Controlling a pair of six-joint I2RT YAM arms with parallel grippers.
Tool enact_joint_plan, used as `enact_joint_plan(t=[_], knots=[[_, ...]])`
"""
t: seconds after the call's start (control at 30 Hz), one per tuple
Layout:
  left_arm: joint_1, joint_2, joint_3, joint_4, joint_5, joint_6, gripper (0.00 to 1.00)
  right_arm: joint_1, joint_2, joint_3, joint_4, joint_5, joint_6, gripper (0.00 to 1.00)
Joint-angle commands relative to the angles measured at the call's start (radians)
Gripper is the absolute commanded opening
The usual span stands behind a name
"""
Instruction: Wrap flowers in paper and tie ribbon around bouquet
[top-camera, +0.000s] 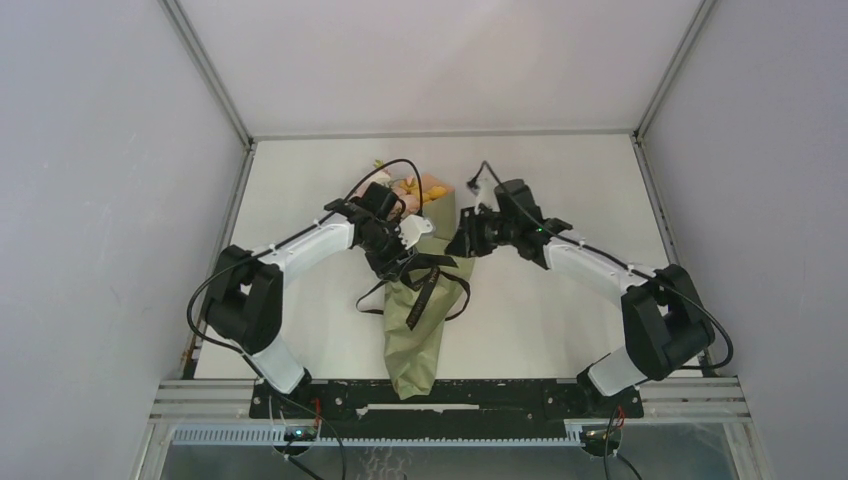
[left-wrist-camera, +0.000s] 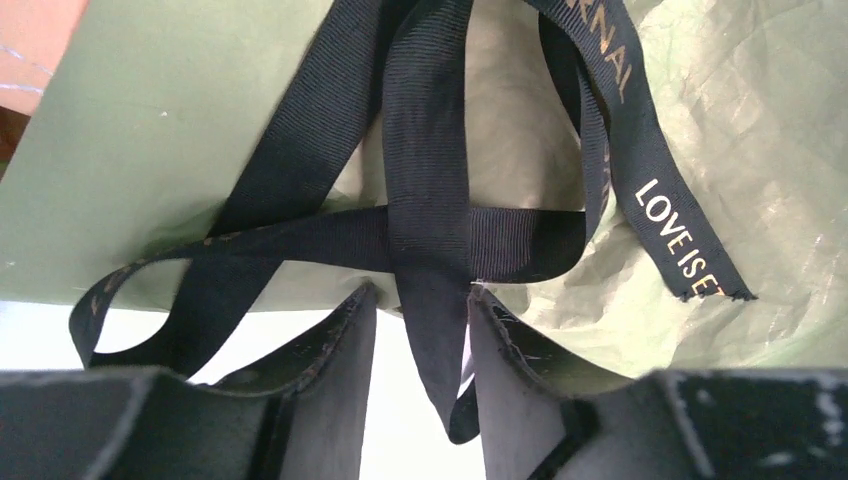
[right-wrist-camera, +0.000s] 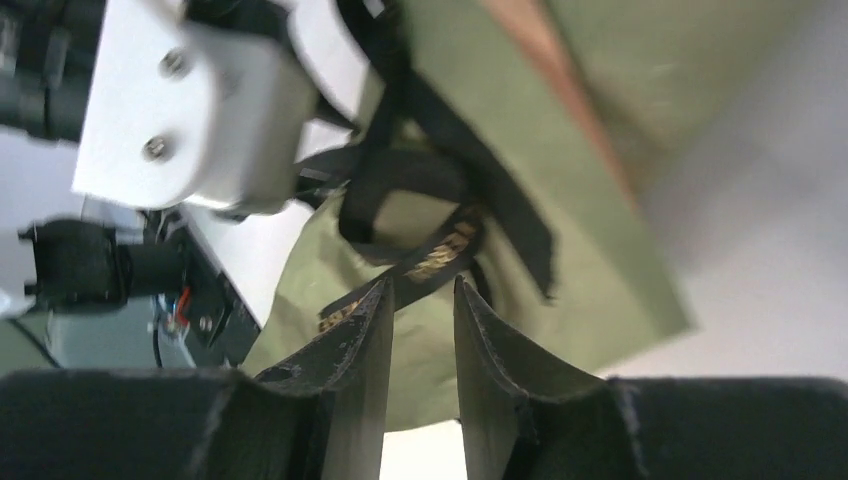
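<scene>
The bouquet (top-camera: 415, 340) lies on the table, a tapering cone of olive-green paper (left-wrist-camera: 180, 130) with its narrow end toward the arm bases. The flowers (top-camera: 410, 190) show at its far, wide end. The black ribbon (top-camera: 428, 285) is looped around the cone's middle, with loose tails. My left gripper (top-camera: 400, 250) hovers over the crossing. In the left wrist view its jaws (left-wrist-camera: 422, 290) stand apart, and a ribbon (left-wrist-camera: 430, 150) strand hangs between them with a gap on one side. My right gripper (top-camera: 460, 240) is just right of the cone. It is open (right-wrist-camera: 422, 282) and empty, with the ribbon (right-wrist-camera: 440, 255) just past its tips.
The left arm's white wrist housing (right-wrist-camera: 190, 110) sits close to my right gripper. Grey walls enclose the table on both sides and at the back. The black base rail (top-camera: 500, 398) runs along the near edge under the cone's tip.
</scene>
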Motion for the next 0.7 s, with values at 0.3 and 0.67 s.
enact_joint_plan(t=[0.3,0.67], knots=[[-0.006,0.002,-0.049,0.046,0.015,0.000,0.47,0.090,0.161,0.021,-0.021,0.024,-0.096,0.45],[0.065,-0.122,0.047,-0.117,-0.037,0.015,0.00,0.067,0.241,0.027,-0.062,0.052,-0.112,0.00]])
